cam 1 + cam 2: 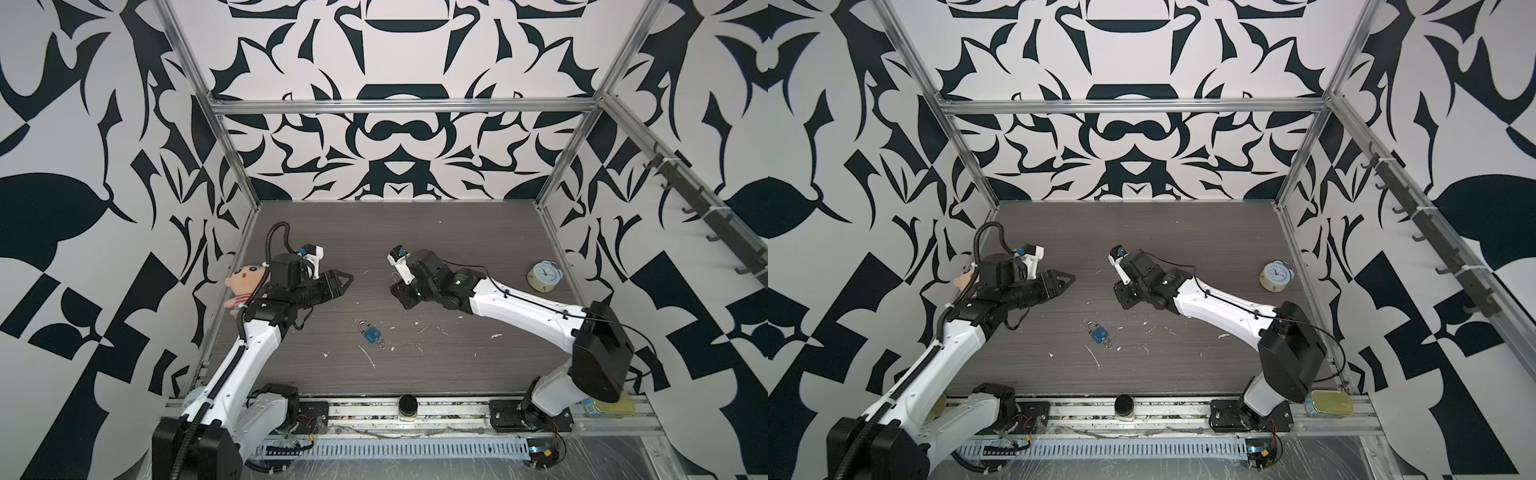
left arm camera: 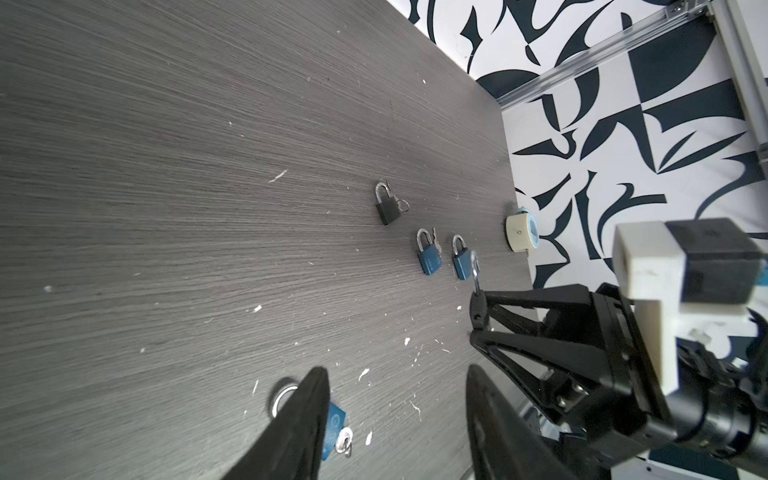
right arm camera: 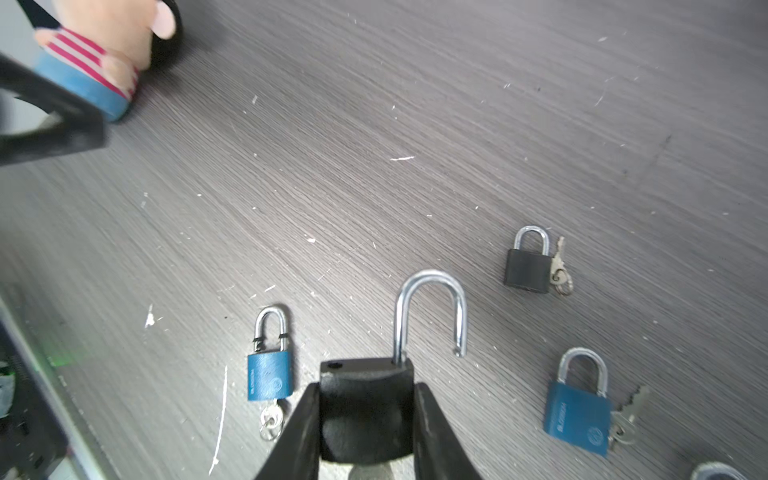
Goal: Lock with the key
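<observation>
Right gripper (image 3: 365, 390): clamped on the body of a black padlock (image 3: 365, 419) and raised above the table (image 1: 457, 232), near the centre in both top views. The shackle (image 3: 428, 291) stands open, one leg free of the body. The fingers hide the underside, so whether a key sits in it cannot be told.

Left gripper (image 2: 395, 374): jaws apart, nothing between them, left of centre in both top views.

A blue padlock (image 1: 371, 332) lies flat at lower centre, a key (image 1: 381, 343) at its base, well apart from both grippers.
</observation>
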{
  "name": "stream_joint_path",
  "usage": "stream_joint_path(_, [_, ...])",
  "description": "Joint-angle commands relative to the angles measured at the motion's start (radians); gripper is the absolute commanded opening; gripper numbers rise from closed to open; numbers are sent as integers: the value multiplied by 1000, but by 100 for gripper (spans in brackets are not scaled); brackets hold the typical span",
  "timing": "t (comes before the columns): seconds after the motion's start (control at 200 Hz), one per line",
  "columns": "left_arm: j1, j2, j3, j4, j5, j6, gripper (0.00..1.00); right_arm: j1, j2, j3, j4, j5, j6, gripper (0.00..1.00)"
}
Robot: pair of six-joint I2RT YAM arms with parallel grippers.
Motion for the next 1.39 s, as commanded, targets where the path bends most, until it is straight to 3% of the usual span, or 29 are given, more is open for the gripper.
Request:
stream_joint_path(0.0, [6,43,54,90,134,-26,51,5,-86,-42,48,-3,2,0])
stream_joint_path(0.17, [-8,104,69,128,231,-41,46,6,-139,-92,39,-2,-5,0])
stream_joint_path(0.415, [-156,154,72,164,216,-41,45,38,-151,-105,30,1,-22,0])
stream_joint_path(0.595, [-216,219,87,205,205,-59,43,58,-149,-92,31,3,-38,0])
stream_joint_path(1.39, [-269,392,161,265,229,-64,36,65,-139,-54,49,-2,-41,0])
